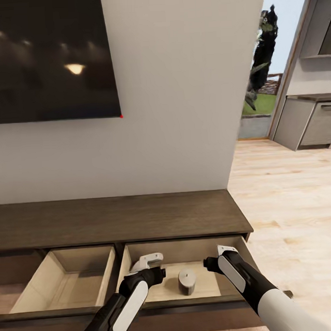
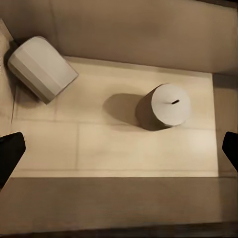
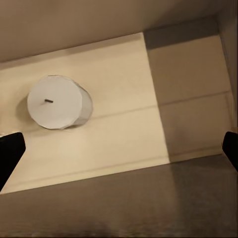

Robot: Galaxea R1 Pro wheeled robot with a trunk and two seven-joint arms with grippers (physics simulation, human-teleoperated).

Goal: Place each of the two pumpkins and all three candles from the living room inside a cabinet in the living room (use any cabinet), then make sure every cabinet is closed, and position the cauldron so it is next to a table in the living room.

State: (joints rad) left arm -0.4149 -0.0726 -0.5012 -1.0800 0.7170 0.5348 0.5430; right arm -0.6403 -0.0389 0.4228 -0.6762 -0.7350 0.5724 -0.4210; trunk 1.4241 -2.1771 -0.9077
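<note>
The long dark brown cabinet [image 1: 115, 219] stands under the TV with two drawers pulled out. In the right drawer [image 1: 211, 289] a pale grey candle [image 1: 187, 281] stands upright, wick up [image 2: 168, 105] [image 3: 58, 101]. A second candle [image 2: 42, 68] lies tipped on its side in a corner of the same drawer. My left gripper [image 1: 150, 267] [image 2: 120, 151] hangs open over the drawer, beside the upright candle. My right gripper [image 1: 215, 261] [image 3: 120, 148] is open too, on the candle's other side, holding nothing. The pumpkins, the cauldron and the table are out of view.
The left drawer [image 1: 69, 282] is open with a bare pale wood floor. A black TV [image 1: 48, 55] hangs on the grey wall above. To the right, light plank floor [image 1: 294, 212] leads to a doorway and grey kitchen units [image 1: 309, 121].
</note>
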